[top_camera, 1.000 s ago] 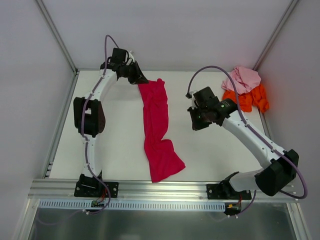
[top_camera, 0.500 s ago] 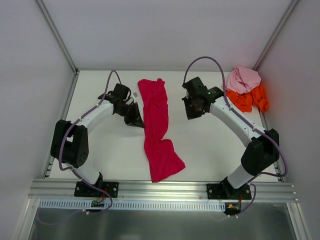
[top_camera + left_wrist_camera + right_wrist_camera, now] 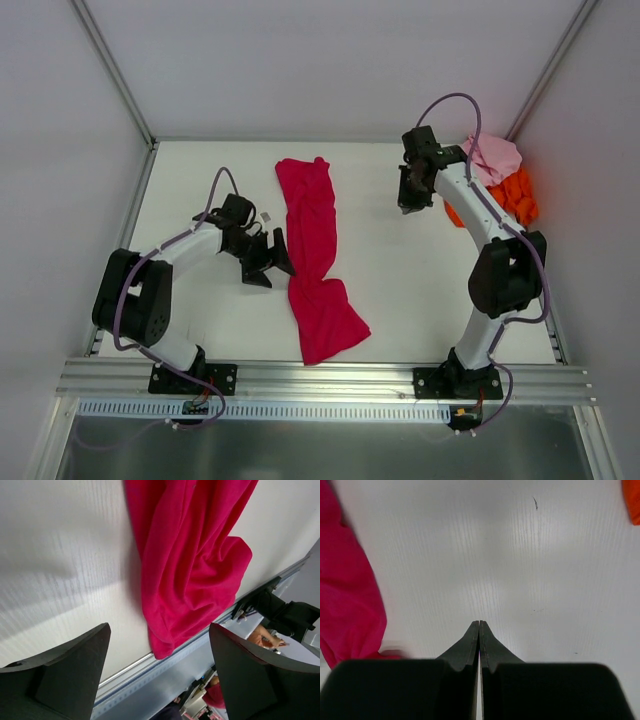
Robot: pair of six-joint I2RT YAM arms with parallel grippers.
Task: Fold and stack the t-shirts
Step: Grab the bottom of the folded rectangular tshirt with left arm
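Note:
The crimson-magenta t-shirt (image 3: 315, 250) lies as a long crumpled strip down the middle of the table; the left wrist view shows its near end (image 3: 190, 555) by the table's front edge. My left gripper (image 3: 270, 268) (image 3: 160, 627) stands open just left of the strip, with nothing between its fingers (image 3: 75, 670). The pale pink t-shirt (image 3: 490, 155) lies bunched on the bright orange t-shirt (image 3: 520, 195) in the far right corner. My right gripper (image 3: 408, 200) (image 3: 479, 622) is shut and empty over bare table, just left of that pile.
A metal rail (image 3: 300, 378) runs along the table's near edge, with both arm bases on it. White walls and frame posts close in the table on the left, back and right. An orange corner (image 3: 634, 500) shows in the right wrist view.
My left gripper moved away from the crimson shirt's far end, came down along its left side and opened. My right arm moved farther back and slightly right, towards the pink and orange pile.

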